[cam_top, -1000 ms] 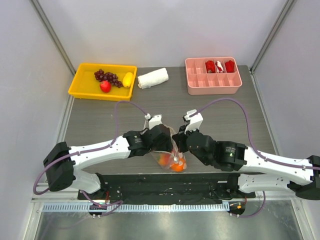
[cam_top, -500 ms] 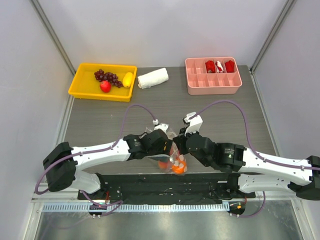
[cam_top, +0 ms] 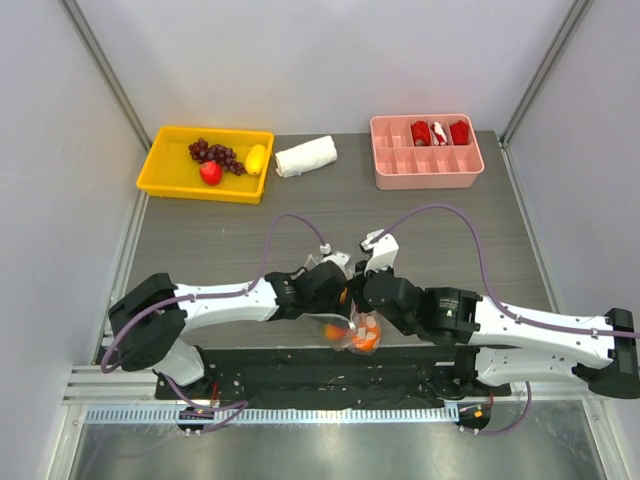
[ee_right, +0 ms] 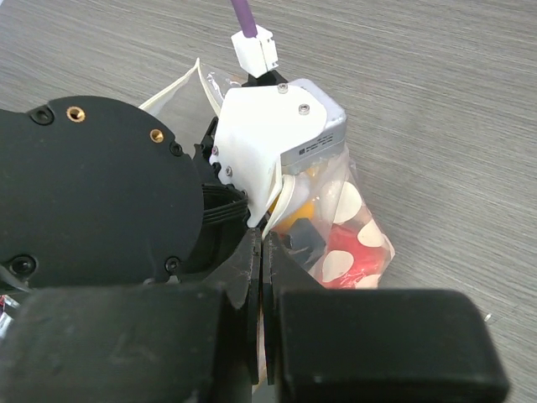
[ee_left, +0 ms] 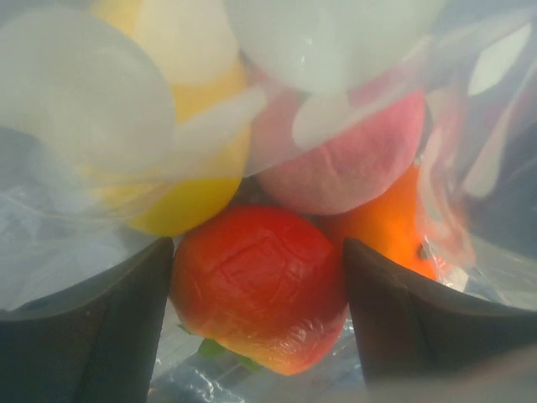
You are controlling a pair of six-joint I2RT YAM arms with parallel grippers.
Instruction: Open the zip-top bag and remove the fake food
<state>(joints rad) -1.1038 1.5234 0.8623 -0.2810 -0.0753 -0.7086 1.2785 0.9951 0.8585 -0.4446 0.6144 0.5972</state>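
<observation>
The polka-dot zip-top bag [cam_top: 366,322] hangs near the table's front edge between both arms and also shows in the right wrist view [ee_right: 359,228]. My left gripper [ee_left: 258,277] is inside the bag, its dark fingers [ee_left: 109,327] pressed on both sides of a red fake fruit [ee_left: 260,294]. A yellow piece [ee_left: 189,201], a pink-red piece [ee_left: 361,164] and an orange piece [ee_left: 386,231] lie behind it. My right gripper [ee_right: 262,252] is shut on the bag's white zip rim beside the left wrist [ee_right: 277,143]. In the top view the left gripper [cam_top: 336,306] and right gripper [cam_top: 358,298] meet at the bag's mouth.
A yellow tray [cam_top: 155,178] at the back left holds a purple grape bunch [cam_top: 215,153], a red fruit [cam_top: 210,173] and a yellow piece [cam_top: 256,158]. A rolled white cloth [cam_top: 306,156] lies beside it. A pink divided tray [cam_top: 425,172] stands back right.
My left gripper has pushed down into the bag. The bag and both grippers have shifted toward the front edge.
</observation>
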